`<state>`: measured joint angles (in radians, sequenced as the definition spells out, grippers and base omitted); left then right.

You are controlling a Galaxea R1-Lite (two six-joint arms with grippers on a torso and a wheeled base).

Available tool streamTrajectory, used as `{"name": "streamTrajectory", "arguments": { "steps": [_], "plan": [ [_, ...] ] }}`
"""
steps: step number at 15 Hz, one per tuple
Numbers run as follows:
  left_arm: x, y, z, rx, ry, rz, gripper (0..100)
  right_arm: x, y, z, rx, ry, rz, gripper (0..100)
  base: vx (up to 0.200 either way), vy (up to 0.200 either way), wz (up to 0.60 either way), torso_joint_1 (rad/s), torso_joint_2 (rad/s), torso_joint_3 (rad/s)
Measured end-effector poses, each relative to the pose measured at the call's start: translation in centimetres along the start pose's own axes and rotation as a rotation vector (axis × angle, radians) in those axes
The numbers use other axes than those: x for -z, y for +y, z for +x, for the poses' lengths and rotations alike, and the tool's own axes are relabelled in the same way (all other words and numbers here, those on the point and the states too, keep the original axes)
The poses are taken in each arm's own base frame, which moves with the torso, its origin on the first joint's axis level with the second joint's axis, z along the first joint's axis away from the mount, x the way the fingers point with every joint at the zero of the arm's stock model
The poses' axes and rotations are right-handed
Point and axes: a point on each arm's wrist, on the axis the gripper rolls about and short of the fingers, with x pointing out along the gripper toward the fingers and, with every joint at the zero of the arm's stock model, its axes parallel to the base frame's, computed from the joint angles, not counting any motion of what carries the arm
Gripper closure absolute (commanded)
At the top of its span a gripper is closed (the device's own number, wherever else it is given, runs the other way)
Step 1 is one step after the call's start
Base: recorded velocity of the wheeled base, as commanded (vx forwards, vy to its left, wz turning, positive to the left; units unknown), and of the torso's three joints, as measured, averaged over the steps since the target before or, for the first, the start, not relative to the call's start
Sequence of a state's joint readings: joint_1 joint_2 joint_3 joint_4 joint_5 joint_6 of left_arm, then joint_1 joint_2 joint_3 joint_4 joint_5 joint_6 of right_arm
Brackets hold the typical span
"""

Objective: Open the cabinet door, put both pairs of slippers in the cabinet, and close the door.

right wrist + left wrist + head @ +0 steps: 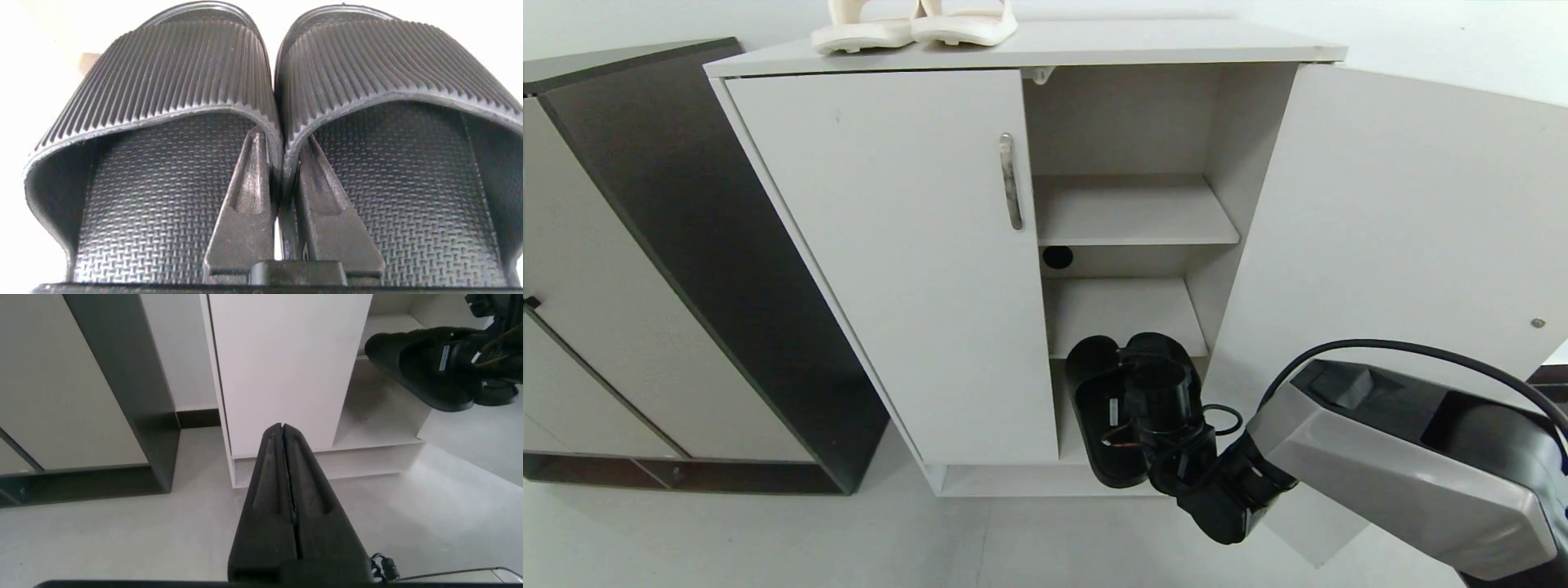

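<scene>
Right wrist view: pinching the adjoining inner edges of the pair of black ribbed rubber slippers (163, 131) in the right gripper (282, 143), at the mouth of the white wooden cabinet's (1094, 45) bottom compartment. Hanging low before the closed left door (890, 269) with the left gripper (280, 433) squeezed fully together. Leaving the pair of cream strapped slippers (915, 28) lying on the cabinet top.

This is a plain indoor room set up like a home hallway or storage corner. A white shoe cabinet (890, 269) with a metal bar handle (1010, 181) stands on a pale, smooth floor (768, 539) before a bare white wall (1421, 33). Its right door (1405, 229) stands open on shelves (1135, 212). Cream slippers (915, 28) lie on its top and black slippers (1090, 384) are at its lower opening. Just beside it is a second cabinet (711, 245) with dark sides and pale doors.
</scene>
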<state>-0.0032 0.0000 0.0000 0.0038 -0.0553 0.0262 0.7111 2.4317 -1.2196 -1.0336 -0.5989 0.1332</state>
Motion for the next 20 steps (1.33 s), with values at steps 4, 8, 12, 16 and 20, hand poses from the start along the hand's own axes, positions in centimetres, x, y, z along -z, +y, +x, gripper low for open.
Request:
{"name": "streamTrajectory", "arguments": {
  "steps": [4,8,12,16,20],
  "plan": [
    [0.0,0.0,0.0,-0.001,0.0,0.0,100,-0.3,-0.4,0.3,0.023,-0.038,0.023,100,0.0,0.0,0.0,0.0,0.0,0.0],
    [0.0,0.0,0.0,0.0,0.0,0.0,100,-0.2,-0.4,0.5,0.044,-0.042,0.01,100,0.2,0.0,0.0,0.001,0.0,0.001],
    [0.0,0.0,0.0,-0.001,0.0,-0.001,100,0.0,-0.5,0.9,0.063,-0.046,0.013,100,0.2,0.0,0.0,0.005,0.0,-0.002],
    [0.0,0.0,0.0,0.001,0.0,-0.002,100,0.1,-0.6,1.3,0.06,-0.047,0.015,100,0.05,0.0,0.0,0.001,0.0,-0.001],
    [0.0,0.0,0.0,0.0,0.0,-0.002,100,-0.3,-0.5,2.9,0.077,-0.049,0.019,100,0.0,0.0,0.0,0.0,0.0,0.0]
  ]
}}
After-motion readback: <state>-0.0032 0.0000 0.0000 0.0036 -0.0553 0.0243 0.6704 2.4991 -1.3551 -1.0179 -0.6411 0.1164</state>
